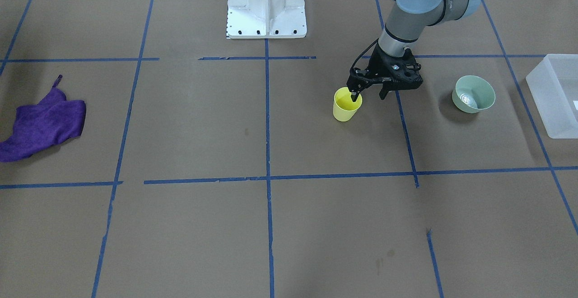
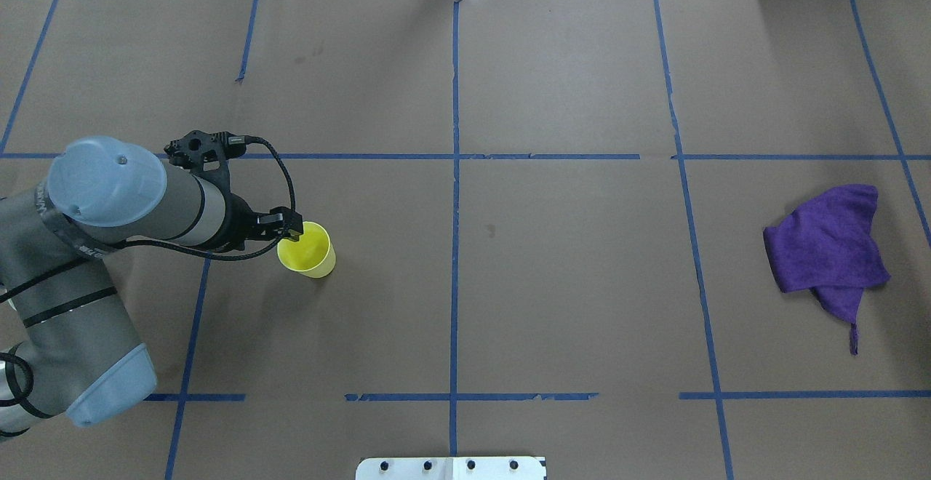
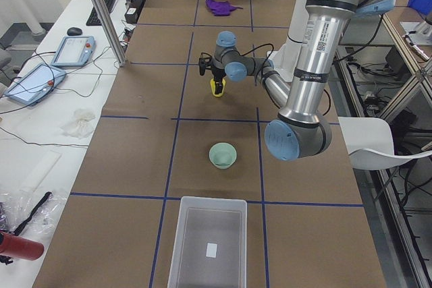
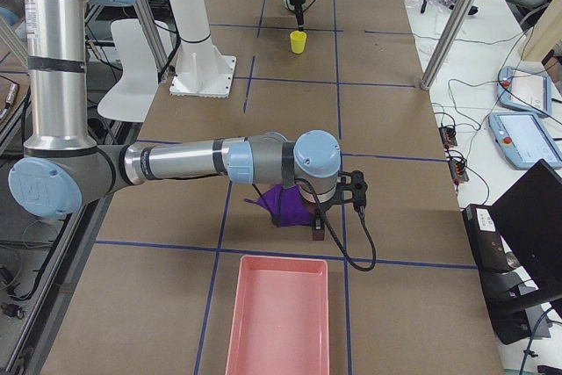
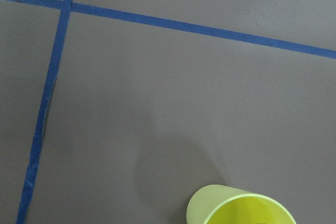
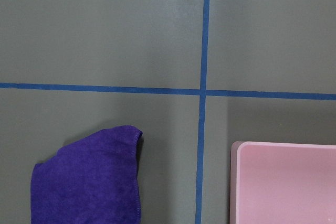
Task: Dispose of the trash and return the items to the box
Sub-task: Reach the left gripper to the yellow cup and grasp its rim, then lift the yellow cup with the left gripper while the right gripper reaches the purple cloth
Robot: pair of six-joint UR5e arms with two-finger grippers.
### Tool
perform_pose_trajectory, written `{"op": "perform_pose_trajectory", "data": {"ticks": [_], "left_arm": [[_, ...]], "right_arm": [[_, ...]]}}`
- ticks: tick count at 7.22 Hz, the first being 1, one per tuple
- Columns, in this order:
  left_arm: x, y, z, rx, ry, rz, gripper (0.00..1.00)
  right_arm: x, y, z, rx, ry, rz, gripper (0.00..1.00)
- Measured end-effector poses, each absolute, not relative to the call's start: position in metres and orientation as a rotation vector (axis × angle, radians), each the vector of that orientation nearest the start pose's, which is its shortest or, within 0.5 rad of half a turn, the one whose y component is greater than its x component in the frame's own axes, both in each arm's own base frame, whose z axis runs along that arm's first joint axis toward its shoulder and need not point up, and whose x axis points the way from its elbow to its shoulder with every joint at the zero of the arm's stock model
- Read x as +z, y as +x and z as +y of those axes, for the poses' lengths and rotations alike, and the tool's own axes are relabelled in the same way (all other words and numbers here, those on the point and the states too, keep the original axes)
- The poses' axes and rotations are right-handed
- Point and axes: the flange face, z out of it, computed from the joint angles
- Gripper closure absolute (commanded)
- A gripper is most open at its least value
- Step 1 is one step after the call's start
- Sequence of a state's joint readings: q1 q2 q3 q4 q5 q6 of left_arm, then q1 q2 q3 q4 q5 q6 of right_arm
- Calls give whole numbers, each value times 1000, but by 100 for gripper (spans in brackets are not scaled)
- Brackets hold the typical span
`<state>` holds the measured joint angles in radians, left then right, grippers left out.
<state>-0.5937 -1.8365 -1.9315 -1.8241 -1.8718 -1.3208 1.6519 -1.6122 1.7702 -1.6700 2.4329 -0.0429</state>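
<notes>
Cup (image 1: pixel 347 104) upright, beyond bowl (image 1: pixel 474 94) from box (image 1: pixel 557 95) | left gripper (image 1: pixel 369 95) spread, one finger inside cup, other outside on box side | likely light, thin, slippery plastic: pinch rim wall gently | right gripper (image 4: pixel 318 233): cannot tell.

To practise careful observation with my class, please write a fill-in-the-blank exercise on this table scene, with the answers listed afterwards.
1. The left gripper has one finger inside the ___ cup.
2. The mint-green bowl stands ___ the cup and the translucent bin.
3. The cloth lying near the pink tray is ___ in colour.

Missing words: yellow; between; purple.
</notes>
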Motion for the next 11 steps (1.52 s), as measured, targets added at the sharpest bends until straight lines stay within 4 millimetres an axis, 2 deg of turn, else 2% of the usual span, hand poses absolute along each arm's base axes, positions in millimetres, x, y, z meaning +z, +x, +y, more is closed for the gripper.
{"op": "perform_pose_trajectory", "data": {"ticks": [1,3,4,5,8,10,11], "left_arm": [[325,419,-402,-178,97,913,21],[328,430,-401,-165,87,905,36],[331,433,-402,-163,84,900,53],[332,434,-402,-163,83,897,100],[330,434,-401,-166,81,900,100],[325,431,-400,-165,84,910,100],[316,424,-399,-165,90,916,100]], "right_arm": [[584,96,-467,10,109,-857,0],[583,94,-467,9,109,-857,0],[579,88,-468,20,100,-859,0],[570,73,-470,46,84,-862,0],[551,20,-476,91,62,-876,0],[548,-30,-478,75,41,-857,0],[548,-59,-478,71,37,-831,0]]}}
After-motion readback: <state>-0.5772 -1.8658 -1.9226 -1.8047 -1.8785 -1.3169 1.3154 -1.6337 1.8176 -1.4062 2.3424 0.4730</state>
